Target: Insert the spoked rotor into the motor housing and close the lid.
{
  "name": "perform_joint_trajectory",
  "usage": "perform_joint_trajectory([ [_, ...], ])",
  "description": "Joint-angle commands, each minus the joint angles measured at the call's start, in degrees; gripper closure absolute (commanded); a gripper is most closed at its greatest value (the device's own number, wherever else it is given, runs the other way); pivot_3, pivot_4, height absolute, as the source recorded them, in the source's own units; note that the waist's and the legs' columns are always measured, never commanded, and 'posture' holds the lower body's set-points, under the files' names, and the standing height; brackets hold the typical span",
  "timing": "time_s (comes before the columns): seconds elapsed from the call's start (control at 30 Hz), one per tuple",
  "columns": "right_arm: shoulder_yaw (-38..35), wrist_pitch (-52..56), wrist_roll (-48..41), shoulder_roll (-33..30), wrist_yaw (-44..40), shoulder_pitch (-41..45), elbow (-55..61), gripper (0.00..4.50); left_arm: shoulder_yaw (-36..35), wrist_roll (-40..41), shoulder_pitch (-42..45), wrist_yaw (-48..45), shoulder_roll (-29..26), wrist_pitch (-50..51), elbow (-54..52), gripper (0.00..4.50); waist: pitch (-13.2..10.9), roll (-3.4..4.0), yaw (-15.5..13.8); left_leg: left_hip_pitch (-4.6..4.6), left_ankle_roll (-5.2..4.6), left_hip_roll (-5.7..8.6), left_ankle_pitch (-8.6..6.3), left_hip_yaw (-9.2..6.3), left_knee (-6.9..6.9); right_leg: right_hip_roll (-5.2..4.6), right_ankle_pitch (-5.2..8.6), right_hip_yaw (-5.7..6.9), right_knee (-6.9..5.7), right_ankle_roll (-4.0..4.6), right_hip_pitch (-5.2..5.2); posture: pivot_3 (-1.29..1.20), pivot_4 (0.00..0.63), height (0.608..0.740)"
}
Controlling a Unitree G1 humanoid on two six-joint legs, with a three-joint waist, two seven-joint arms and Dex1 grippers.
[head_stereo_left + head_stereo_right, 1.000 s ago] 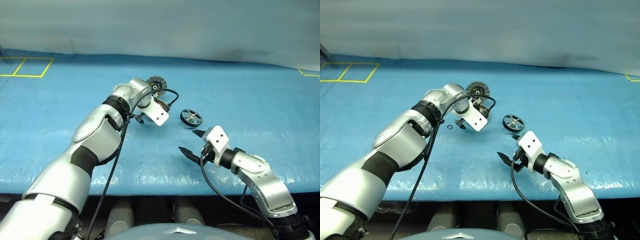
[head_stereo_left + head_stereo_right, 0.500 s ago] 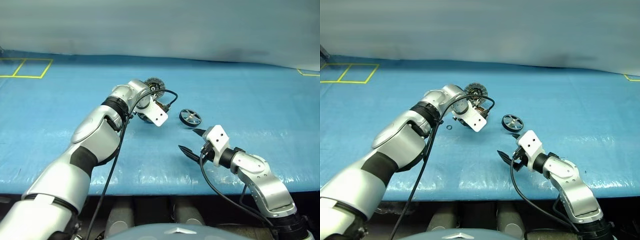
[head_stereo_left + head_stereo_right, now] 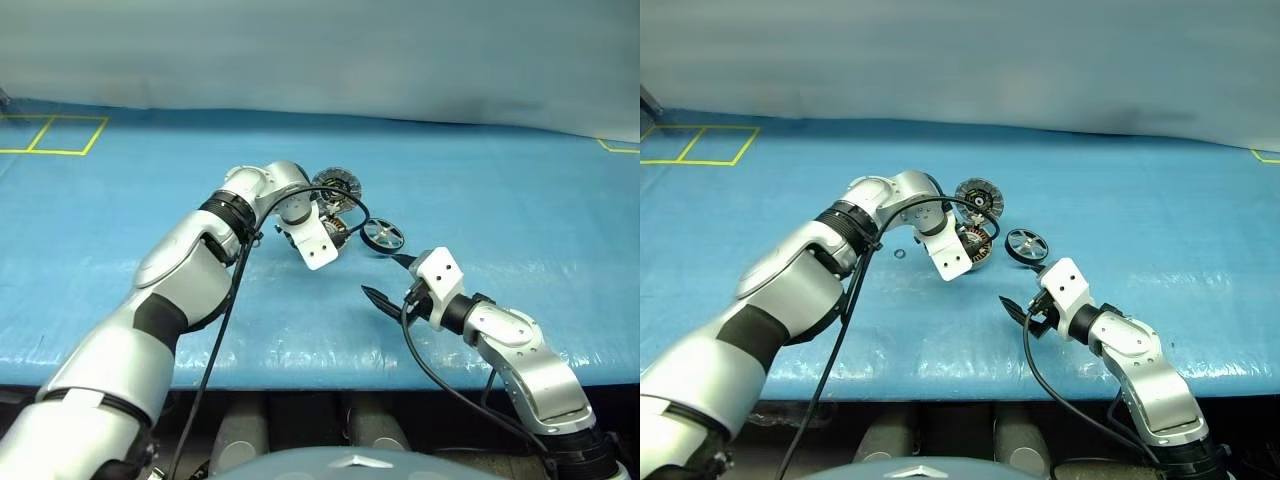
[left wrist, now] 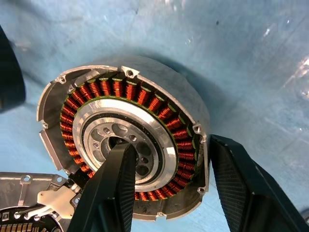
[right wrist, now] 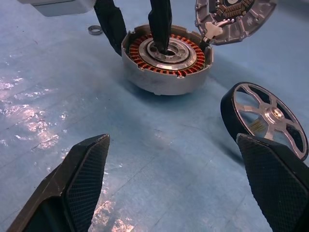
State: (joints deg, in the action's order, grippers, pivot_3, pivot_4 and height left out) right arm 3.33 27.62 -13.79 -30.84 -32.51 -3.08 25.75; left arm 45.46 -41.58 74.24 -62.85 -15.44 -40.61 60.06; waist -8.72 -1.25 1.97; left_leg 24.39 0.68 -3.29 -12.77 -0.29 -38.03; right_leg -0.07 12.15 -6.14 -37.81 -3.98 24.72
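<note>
Blue sheeting [image 3: 520,200] carries the copper-wound silver motor housing [image 5: 166,60], pinched by the left gripper [image 4: 169,193] to shift it, right gripper [image 5: 174,188] spread wide.

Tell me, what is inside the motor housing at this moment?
Inside the motor housing are a ring of copper windings and a silver hub. One finger of the left end effector reaches into the dark centre hole and covers its bottom. No rotor is inside.

head pair: high, facing forward and down over the blue table [image 3: 520,200], wide, nearly identical scene | left wrist: very close, looking steeply down on the motor housing [image 4: 126,140] | right wrist: low, looking obliquely down, sharing that housing and the spoked rotor [image 5: 268,118]
</note>
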Motion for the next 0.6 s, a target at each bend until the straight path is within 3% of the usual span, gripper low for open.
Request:
perform_joint_trajectory([
  [0.03,-1.38,-1.52,0.05,-0.04,0.04,0.54,0.88,0.00,-2.76,3.53,-0.66,-4.20,-2.79,0.86,-8.22,2.50,0.00,0.00,0.09,-0.02,0.00,0.00,0.00,0.00,0.00,0.00,0.00,0.00,-0.01,0.01,-0.01,0.00,0.150,0.740],
  [0.33,-1.17,-1.88,-0.07,-0.26,-0.48,1.72,0.09,0.00,-2.79,7.93,-12.09,-16.00,-11.74,5.88,-30.16,2.50,0.01,0.03,0.15,-0.05,-0.01,-0.03,0.01,0.01,-0.03,0.00,0.00,0.00,-0.04,0.01,-0.05,0.00,0.150,0.740],
  [0.6,-0.29,-1.88,0.01,-0.25,-1.49,3.37,-0.82,0.00,-4.04,5.43,-17.42,-14.67,-14.42,12.79,-42.44,2.50,0.02,0.05,0.07,-0.16,-0.02,-0.04,0.02,0.05,-0.16,0.00,0.01,-0.01,-0.06,-0.01,-0.17,0.00,0.150,0.740],
])
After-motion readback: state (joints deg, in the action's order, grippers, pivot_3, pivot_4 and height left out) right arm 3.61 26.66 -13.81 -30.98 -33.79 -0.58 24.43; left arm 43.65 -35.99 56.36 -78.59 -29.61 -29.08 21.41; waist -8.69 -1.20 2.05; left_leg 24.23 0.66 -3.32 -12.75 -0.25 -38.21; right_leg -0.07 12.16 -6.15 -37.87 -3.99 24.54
